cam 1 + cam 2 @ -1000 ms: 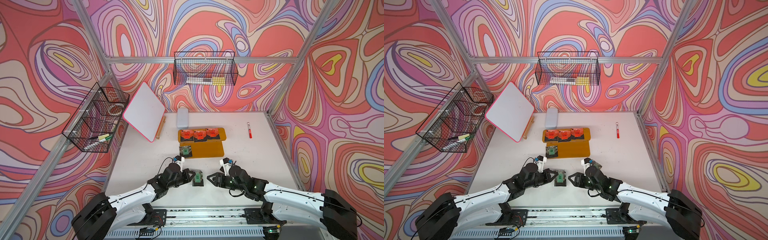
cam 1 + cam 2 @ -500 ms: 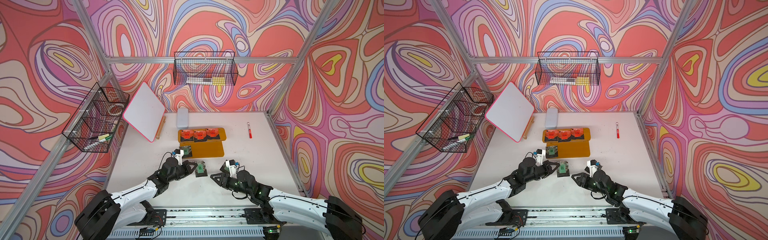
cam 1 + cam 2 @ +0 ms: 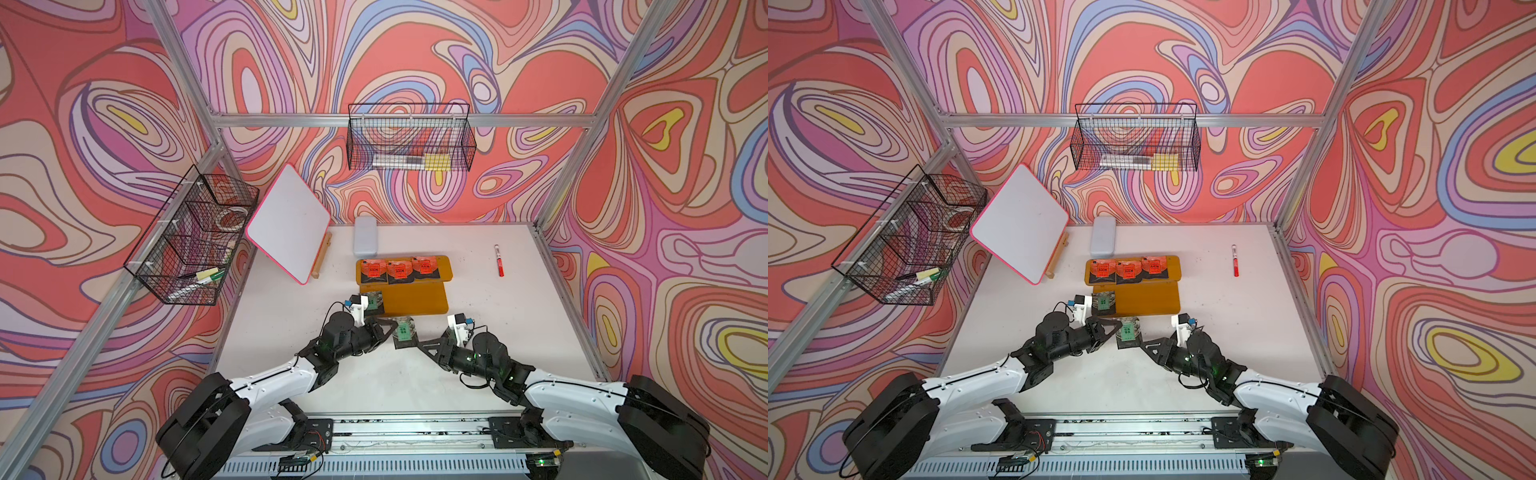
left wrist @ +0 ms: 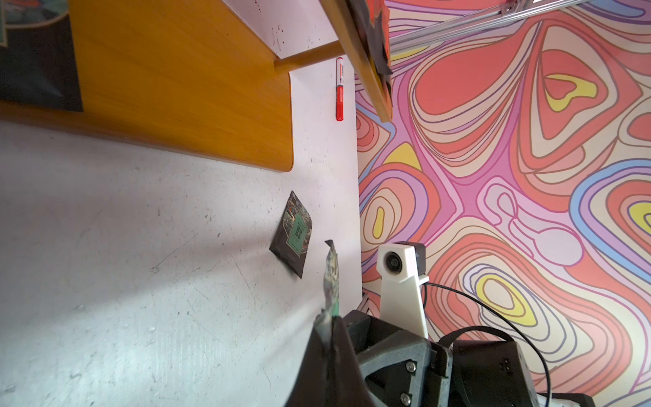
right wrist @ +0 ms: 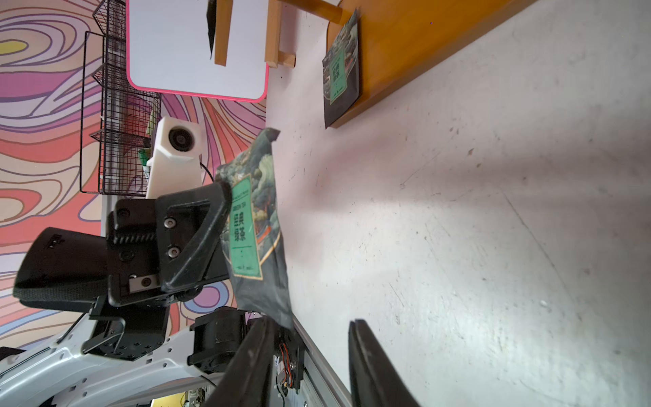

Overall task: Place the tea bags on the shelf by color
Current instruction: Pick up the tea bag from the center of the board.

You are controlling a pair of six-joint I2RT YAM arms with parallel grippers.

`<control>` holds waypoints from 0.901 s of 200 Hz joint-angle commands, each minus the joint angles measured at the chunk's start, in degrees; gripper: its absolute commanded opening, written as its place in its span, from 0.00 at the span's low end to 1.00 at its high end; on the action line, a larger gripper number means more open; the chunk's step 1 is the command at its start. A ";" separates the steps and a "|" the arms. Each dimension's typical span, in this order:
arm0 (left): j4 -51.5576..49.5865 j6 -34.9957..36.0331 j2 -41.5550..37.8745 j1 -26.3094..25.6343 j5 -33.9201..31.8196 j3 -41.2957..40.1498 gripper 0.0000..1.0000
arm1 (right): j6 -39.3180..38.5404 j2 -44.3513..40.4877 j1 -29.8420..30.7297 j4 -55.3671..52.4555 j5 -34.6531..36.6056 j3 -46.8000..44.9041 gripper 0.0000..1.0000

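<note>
Mustard-yellow wood fills the middle of my feed: the shelf [image 3: 415, 299] stands toward the far side of the white counter [image 3: 519, 332], with three orange-red tea bags [image 3: 400, 270] lined up side by side across its upper tier. On the lower tier the shelved green tea bag [image 3: 1104, 301] lies flat at the end on my robot's left, partly hidden in both top views by the left wrist camera. My left end effector [image 3: 390, 329] is clamped on the lifted green tea bag [image 5: 253, 225], pinching one side edge so the sachet is held clear of the counter just in front of the shelf's near edge (the right wrist view shows its green label face plainly, the left wrist view only its thin edge). To the right of it, the loose green tea bag [image 4: 293, 234] lies flat on the counter, label up. My right end effector [image 5: 311, 322] points toward the lifted sachet with its jaws moderately apart, holding nothing; one fingertip [image 5: 267, 327] sits right by the sachet's lower corner, though I cannot tell whether they touch. A red marker [image 3: 499, 264] lies on the counter well to the right of the shelf.
</note>
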 commanded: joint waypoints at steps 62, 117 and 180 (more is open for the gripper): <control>5.94 -2.29 0.20 1.08 1.21 -0.98 0.00 | 0.85 4.83 -0.34 7.65 -1.96 3.30 0.24; 6.15 -2.38 0.02 1.26 1.24 -1.34 0.00 | 0.79 3.38 -0.42 6.77 -0.55 3.21 0.22; 6.46 -2.53 0.51 1.35 1.23 -1.42 0.00 | 0.39 2.79 -0.52 6.49 0.10 3.65 0.12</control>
